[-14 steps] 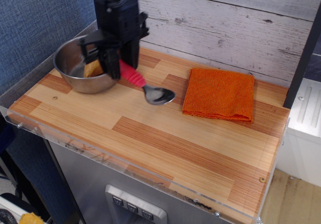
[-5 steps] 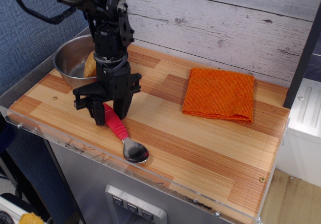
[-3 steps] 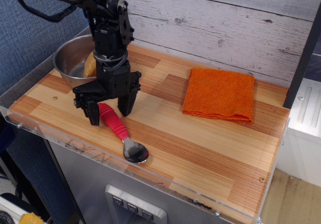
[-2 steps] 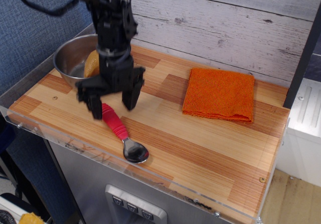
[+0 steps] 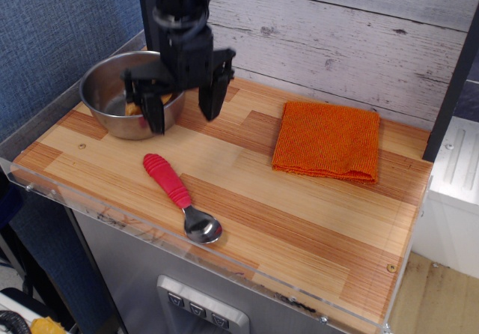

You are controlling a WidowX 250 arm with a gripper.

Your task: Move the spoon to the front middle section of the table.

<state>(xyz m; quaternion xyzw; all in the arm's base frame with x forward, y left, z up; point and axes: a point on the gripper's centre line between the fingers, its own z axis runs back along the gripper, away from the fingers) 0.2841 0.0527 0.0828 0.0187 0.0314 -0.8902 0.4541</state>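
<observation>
The spoon [image 5: 177, 194] lies flat on the wooden table [image 5: 299, 222] near the front edge, left of the middle. Its ribbed red handle points back left and its silver bowl [image 5: 203, 231] rests close to the clear acrylic rim. My black gripper [image 5: 183, 114] hangs open and empty above the table, well above and behind the spoon's handle, with its fingers spread wide. It is apart from the spoon.
A steel bowl [image 5: 112, 102] with a yellow-orange object inside stands at the back left, partly behind the gripper. A folded orange cloth [image 5: 327, 141] lies at the back right. A whitewashed plank wall rises behind the table.
The gripper carried the spoon from beside the bowl to the front edge, opened and let go of it, then rose and moved back toward the bowl. The spoon stays flat on the table.
</observation>
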